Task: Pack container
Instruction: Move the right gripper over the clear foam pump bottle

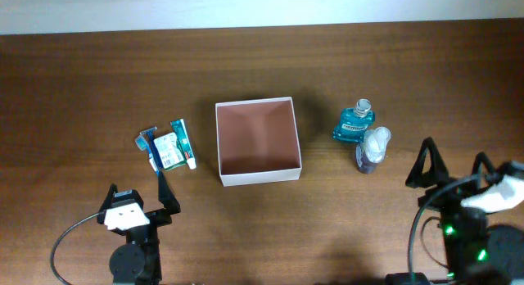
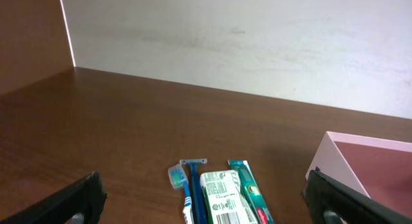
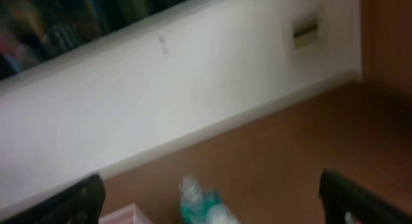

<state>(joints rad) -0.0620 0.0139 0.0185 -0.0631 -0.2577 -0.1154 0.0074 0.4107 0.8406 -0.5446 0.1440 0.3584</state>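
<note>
Two grippers wait with jaws apart and empty: left gripper (image 1: 137, 195) just below the flat toiletries (image 1: 169, 149), right gripper (image 1: 454, 164) near the bottles (image 1: 361, 131). The empty container (image 1: 260, 176) sits centrally between them, seemingly so either arm can reach it

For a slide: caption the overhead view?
Empty container between toiletries and bottles; left pincer and right pincer open, nothing packed yet.

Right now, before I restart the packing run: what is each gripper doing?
Left gripper: jaws wide open, holding nothing.
Right gripper: jaws wide open, holding nothing.
</note>
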